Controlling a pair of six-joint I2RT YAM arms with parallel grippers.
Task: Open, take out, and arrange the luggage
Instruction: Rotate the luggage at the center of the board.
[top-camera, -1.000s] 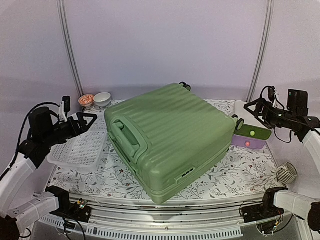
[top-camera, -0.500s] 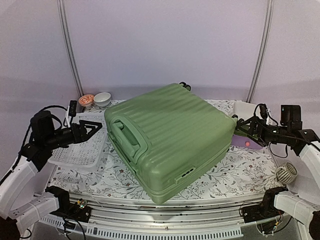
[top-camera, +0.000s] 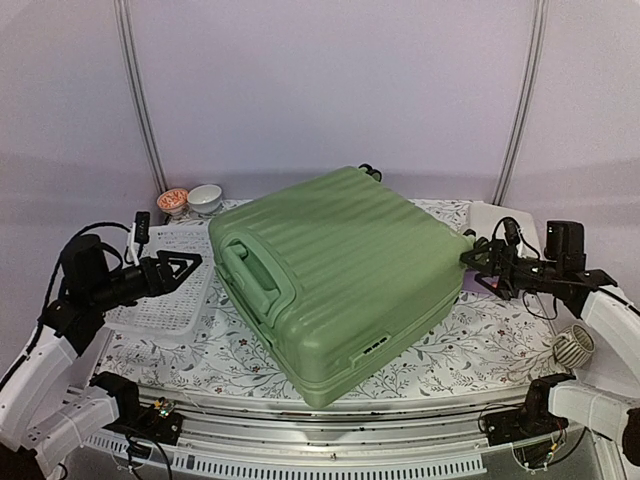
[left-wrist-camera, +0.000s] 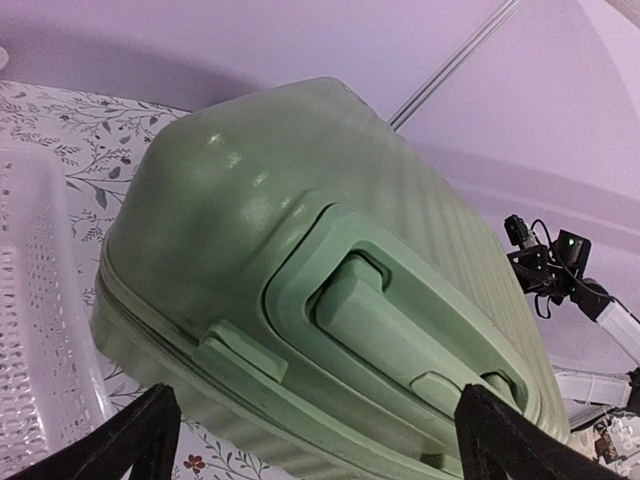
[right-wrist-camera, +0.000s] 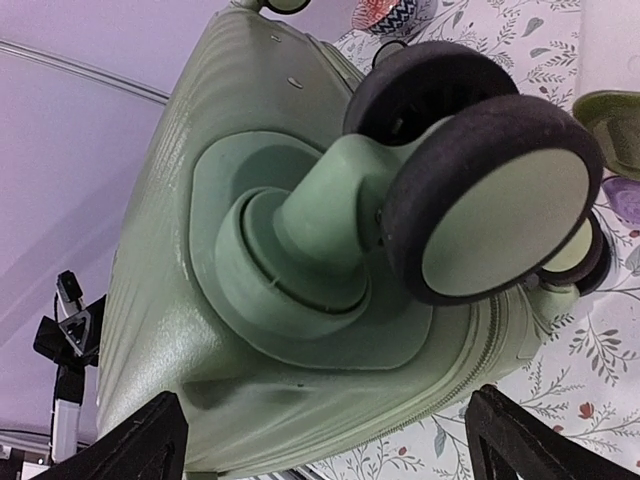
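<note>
Top external view: the luggage (top-camera: 335, 270) is found lying flat on its broad side in the middle of the floral table (top-camera: 480, 340), with the shell shut, the handle (top-camera: 250, 272) turned toward the left arm and the wheels toward the right. The left gripper (top-camera: 182, 265) is held over the white perforated basket (top-camera: 160, 305), just beside the handle end but apart from it. The right gripper (top-camera: 478, 265) is held close to the far-right corner; contact cannot be confirmed from here. Two small bowls (top-camera: 190, 199) are noted at the back left. Left wrist view: the fingers (left-wrist-camera: 145, 440) are seen spread wide with nothing held between them, and the recessed handle and the closed seam below it are framed in the gap. Right wrist view: the jaws are likewise set wide and empty, with a black double wheel (right-wrist-camera: 480, 200) directly ahead and the zip line seen running shut beneath it. Assessment: no step is judged complete. The case has not been opened, no contents are exposed, and nothing has been arranged; opening, emptying and arranging are all outstanding.
</note>
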